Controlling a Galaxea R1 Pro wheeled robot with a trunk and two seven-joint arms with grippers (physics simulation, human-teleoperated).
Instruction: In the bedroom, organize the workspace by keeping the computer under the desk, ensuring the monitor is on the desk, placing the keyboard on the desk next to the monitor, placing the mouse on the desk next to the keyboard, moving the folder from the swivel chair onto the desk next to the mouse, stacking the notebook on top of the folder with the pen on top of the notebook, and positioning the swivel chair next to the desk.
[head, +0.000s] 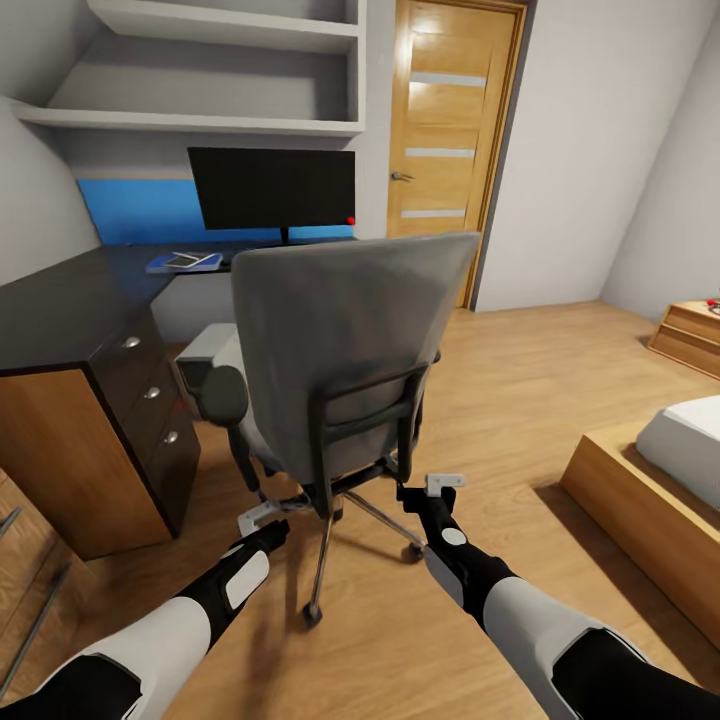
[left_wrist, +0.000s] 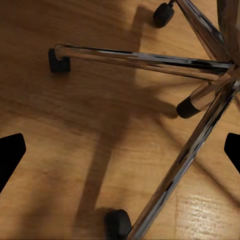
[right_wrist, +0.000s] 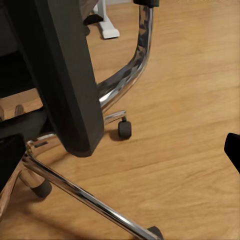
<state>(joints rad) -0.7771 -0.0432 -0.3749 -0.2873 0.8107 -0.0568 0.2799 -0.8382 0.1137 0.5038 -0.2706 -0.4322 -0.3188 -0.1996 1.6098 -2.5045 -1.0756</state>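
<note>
Your left gripper (head: 262, 518) and right gripper (head: 440, 487) hang low behind the swivel chair (head: 345, 340), both spread wide and holding nothing, above the wood floor (head: 520, 380). Beyond the chair, the desk (head: 120, 275) carries the monitor (head: 272, 188) and the folder (head: 185, 262) against its blue panel; the computer (head: 198, 360) sits beneath. You have a wooden door (head: 447, 130) at the far wall.
</note>
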